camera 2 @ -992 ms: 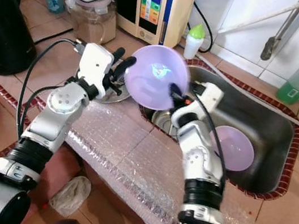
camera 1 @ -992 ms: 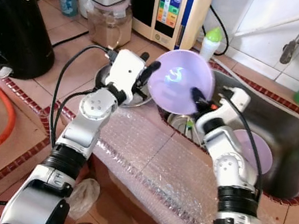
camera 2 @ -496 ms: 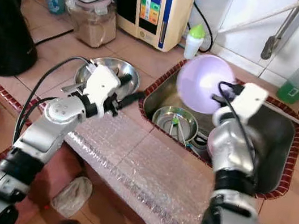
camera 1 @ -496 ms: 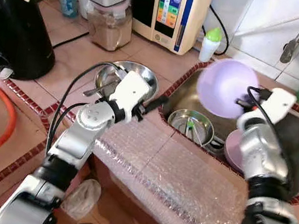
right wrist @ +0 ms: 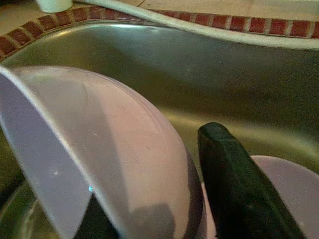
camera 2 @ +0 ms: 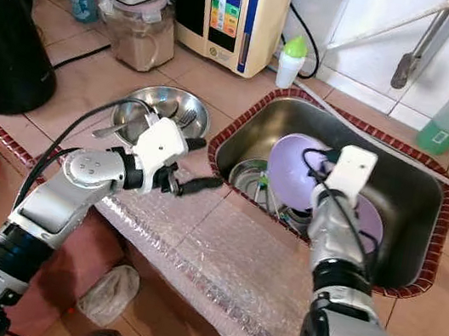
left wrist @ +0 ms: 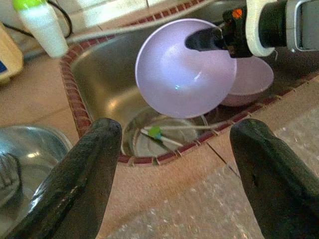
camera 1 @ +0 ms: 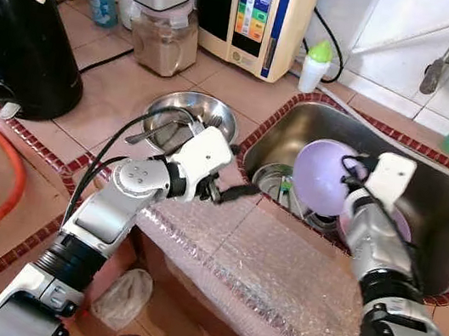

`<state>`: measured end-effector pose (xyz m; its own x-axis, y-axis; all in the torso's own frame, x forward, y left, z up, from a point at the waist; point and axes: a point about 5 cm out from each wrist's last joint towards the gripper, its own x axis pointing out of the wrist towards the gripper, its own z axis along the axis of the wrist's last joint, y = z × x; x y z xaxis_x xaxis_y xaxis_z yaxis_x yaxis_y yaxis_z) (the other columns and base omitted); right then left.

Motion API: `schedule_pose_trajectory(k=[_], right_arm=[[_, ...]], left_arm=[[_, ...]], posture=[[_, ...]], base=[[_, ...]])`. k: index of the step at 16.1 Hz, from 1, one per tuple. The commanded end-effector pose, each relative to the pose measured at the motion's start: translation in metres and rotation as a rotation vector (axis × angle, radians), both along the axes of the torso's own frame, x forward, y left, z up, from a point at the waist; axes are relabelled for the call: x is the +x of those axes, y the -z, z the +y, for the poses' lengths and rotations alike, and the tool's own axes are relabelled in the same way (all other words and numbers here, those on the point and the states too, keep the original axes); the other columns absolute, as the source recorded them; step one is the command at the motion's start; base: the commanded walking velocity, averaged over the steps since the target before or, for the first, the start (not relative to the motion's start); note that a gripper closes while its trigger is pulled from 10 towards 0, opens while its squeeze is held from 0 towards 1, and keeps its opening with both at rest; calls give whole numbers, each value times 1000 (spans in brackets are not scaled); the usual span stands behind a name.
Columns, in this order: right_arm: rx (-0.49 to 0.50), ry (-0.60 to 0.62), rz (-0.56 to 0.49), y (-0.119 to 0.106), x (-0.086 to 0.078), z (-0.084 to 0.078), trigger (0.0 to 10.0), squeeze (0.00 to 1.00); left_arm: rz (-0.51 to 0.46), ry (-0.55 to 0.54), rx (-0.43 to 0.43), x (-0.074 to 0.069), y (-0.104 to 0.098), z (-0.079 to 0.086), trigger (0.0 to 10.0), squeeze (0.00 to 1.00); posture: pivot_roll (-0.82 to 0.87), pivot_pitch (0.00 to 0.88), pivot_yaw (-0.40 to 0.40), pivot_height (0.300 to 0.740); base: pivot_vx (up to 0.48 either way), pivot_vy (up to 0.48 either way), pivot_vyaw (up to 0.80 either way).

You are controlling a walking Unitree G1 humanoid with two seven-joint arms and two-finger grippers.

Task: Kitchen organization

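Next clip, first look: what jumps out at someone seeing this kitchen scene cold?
The lilac bowl stands out first: the right gripper is shut on its rim and holds it tilted inside the steel sink, over a second lilac bowl and a small steel pot. The left gripper hangs open over the bubble wrap on the sink's near edge, with a steel bowl on the tiles beside it.

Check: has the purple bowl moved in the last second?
Yes. The purple bowl, shut in the right gripper, went from over the counter edge down into the sink.
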<state>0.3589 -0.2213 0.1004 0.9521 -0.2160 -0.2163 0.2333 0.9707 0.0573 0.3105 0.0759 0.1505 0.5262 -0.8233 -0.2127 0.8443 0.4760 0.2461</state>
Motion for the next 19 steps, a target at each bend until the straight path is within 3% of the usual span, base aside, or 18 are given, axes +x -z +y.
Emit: schedule_pose_trajectory(k=[1,4,9,12,14,15,19], right_arm=[[-17,-20,-2,1,-1,1,10000,1000],[-110,-181,27,5,0,12,10000,1000],[-44,-261,124,25,-9,16,10000,1000],[-56,-332,119,22,-8,19,10000,1000],[23,-317,107,20,-6,18,10000,1000],[42,-333,80,17,-5,17,10000,0],[19,-408,-65,-1,-6,16,10000,0]], left_arm=[[10,27,26,-2,-1,0,10000,1000],[12,32,53,-1,-1,4,10000,1000],[20,8,76,-3,5,6,10000,1000],[1,-24,76,0,3,10,10000,1000],[-2,-38,70,1,1,12,10000,1000],[-18,-62,59,2,-1,14,10000,1000],[-194,-327,-103,10,-23,32,10000,1000]], posture=[[63,26,41,740],[51,32,51,740],[55,27,44,740],[64,23,38,740],[65,22,39,740],[65,22,39,740],[51,22,41,740]], base=[[0,0,0],[0,0,0],[0,0,0],[0,0,0],[0,0,0],[0,0,0],[0,0,0]])
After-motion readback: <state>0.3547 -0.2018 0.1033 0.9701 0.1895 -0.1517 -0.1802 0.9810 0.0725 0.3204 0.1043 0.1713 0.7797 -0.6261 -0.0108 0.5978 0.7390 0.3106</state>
